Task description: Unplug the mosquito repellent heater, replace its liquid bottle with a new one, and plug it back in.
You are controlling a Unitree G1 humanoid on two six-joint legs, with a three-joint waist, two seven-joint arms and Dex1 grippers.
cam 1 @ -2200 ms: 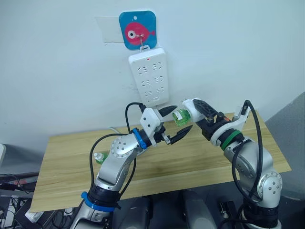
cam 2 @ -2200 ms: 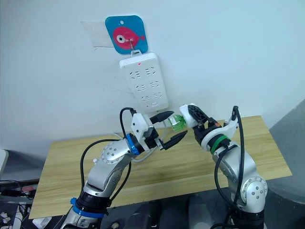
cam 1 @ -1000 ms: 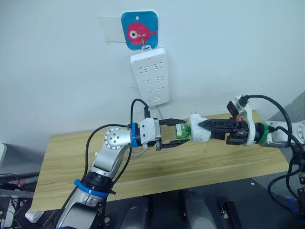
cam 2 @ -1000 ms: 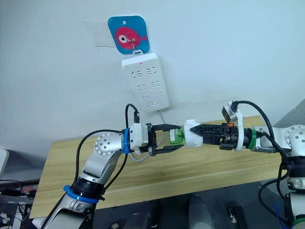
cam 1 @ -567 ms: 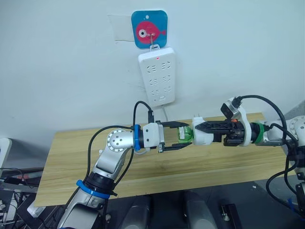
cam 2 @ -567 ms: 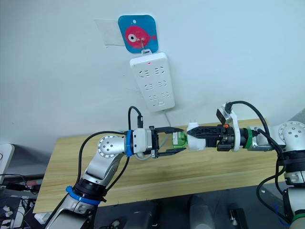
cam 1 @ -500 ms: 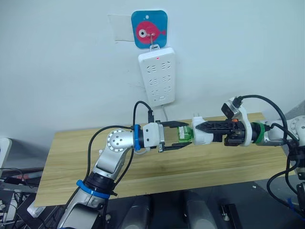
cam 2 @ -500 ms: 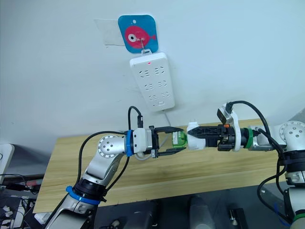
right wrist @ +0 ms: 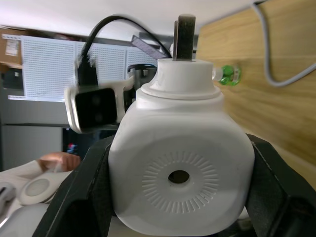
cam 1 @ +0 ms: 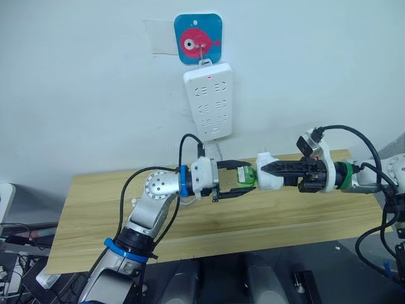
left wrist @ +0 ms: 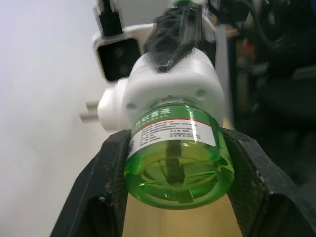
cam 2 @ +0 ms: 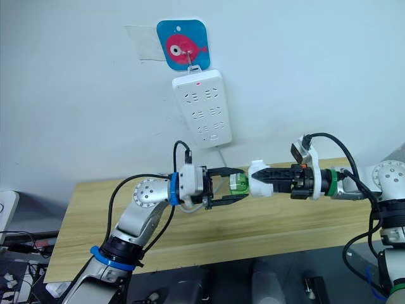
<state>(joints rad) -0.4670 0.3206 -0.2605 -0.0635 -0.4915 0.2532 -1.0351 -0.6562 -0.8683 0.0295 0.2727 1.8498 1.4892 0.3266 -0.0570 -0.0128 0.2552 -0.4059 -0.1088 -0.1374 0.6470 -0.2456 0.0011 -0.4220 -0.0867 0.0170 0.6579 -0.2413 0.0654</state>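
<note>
Green liquid bottle (left wrist: 174, 157) sits horizontal between both arms above the worktop (cam 1: 285, 215), its base clamped in the left hand (cam 2: 235, 189), neck still inside the mosquito repellent heater (right wrist: 180, 184) gripped by the right hand (cam 2: 258, 179), so separating looks axial.

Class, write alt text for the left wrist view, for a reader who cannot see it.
A green bottle sits between the two black fingers of the left hand, which close on its sides. Its neck goes into the white heater, whose metal prongs stick out sideways. The right hand grips the heater from behind.
</note>
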